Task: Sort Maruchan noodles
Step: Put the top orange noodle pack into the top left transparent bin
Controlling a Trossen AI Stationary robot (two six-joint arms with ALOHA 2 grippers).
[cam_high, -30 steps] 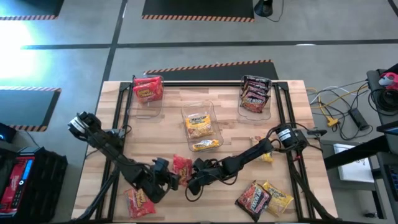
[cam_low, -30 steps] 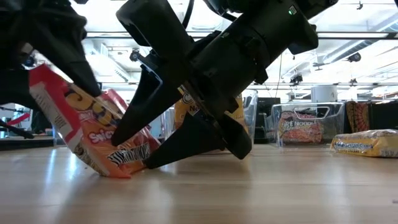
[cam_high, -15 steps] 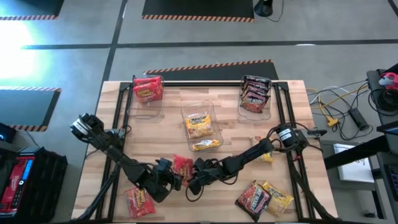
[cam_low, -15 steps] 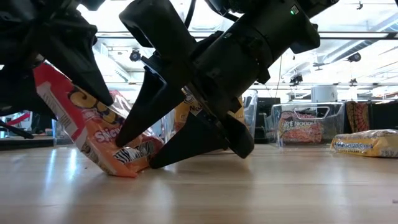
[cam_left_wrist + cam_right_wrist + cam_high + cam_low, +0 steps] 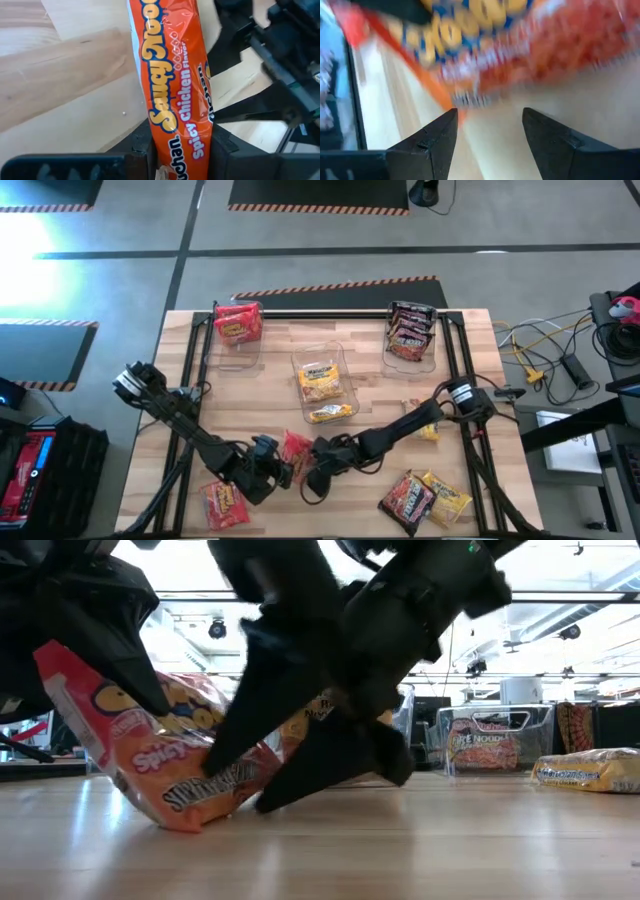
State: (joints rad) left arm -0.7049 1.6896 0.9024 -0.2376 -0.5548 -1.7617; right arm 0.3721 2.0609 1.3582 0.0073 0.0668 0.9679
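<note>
Orange-red packet (image 5: pixel 175 95) clamped on edge in left gripper (image 5: pixel 176 150), right gripper (image 5: pixel 487 125) agape beside; three bins (image 5: pixel 318 361) part-filled, four packets loose.

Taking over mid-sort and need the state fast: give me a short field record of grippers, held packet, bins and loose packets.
left gripper: closed on the red packet, front centre of table
right gripper: open, beside that packet, holding nothing
red bin: back left
yellow bin: centre
dark bin: back right
loose packets: red one front left; dark one and yellow one front right
</note>
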